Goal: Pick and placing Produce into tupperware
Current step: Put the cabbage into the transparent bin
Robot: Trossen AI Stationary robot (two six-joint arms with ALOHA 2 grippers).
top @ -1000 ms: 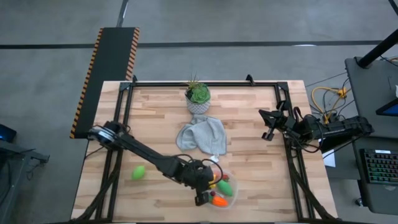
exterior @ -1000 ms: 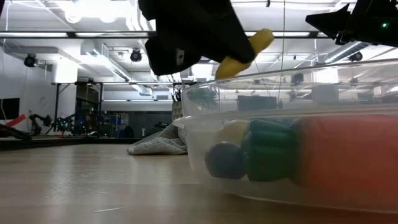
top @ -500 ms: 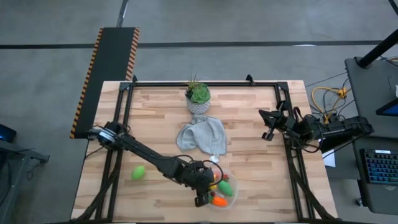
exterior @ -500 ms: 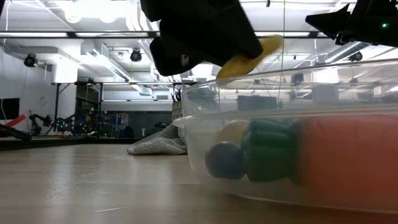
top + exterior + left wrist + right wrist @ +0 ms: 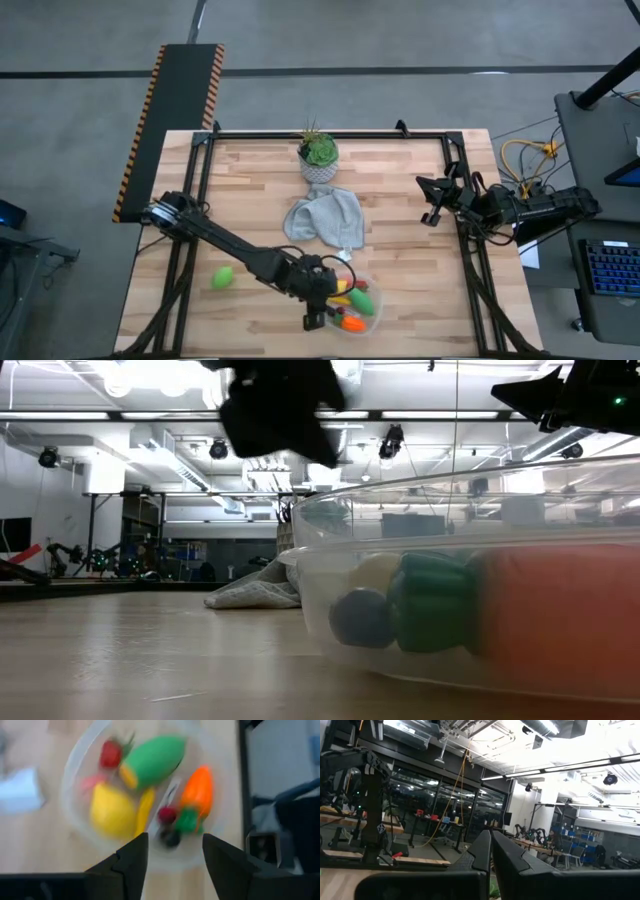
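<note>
- wooden slats make up the table [image 5: 400,210], with a lit workshop hall showing beyond it in the low view.
- my left gripper [image 5: 171,851] has its jaws parted with nothing between them, and through the gap i look down on the produce already dropped in.
- just under it sits the tupperware [image 5: 372,312] at the near edge, right of centre, holding a yellow lemon [image 5: 111,814], a big green oval [image 5: 155,759], an orange carrot [image 5: 198,792], a slim yellow piece [image 5: 145,810] and a few red berries [image 5: 111,754].
- one green piece [image 5: 222,277] lies alone on the wood, well to the left of the container; i judge that is the next pick.
- to do this step well i would lift straight up clear of the rim before swinging left, so the fingers do not clip the thin wall and drag the tub.
- left arm pose: stretched from its base at the left edge, running diagonally toward the near right, wrist tipped downward over the tub.
- my right gripper [image 5: 491,851] is clenched empty, parked above the wood just inside the table's right edge, levelled at the room.
- grey cloth [image 5: 325,218] and potted plant [image 5: 319,156] sit farther back, untouched.
</note>
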